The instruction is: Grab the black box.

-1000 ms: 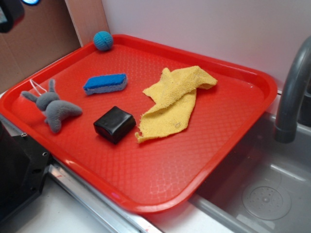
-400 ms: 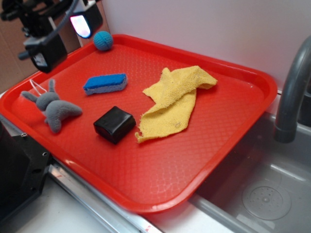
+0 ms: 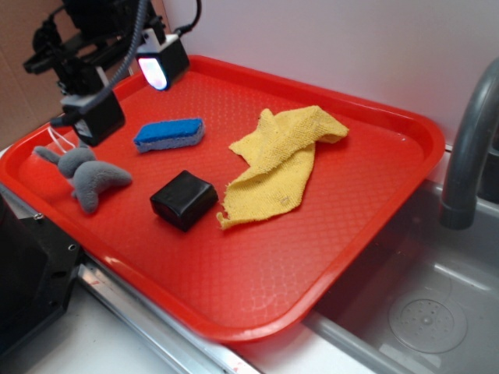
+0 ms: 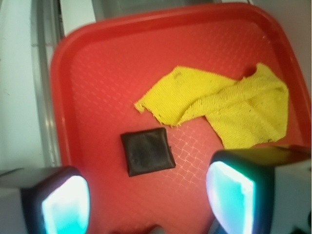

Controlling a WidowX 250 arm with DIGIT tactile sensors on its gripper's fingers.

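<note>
red tray (image 3: 374, 226), yellow cloth (image 3: 281, 164), blue sponge (image 3: 169, 133), grey plush toy (image 3: 87, 176)

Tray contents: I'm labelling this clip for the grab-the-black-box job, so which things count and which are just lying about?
For the job: black box, end effector.
Lying about: sponge, yellow cloth, grey plush toy, all on the red tray; faucet.

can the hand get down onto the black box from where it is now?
Probably yes. The hand is open, up over the tray's back-left area. The black box lies alone, top uncovered, apart from the blue sponge, yellow cloth and grey plush toy.
</note>
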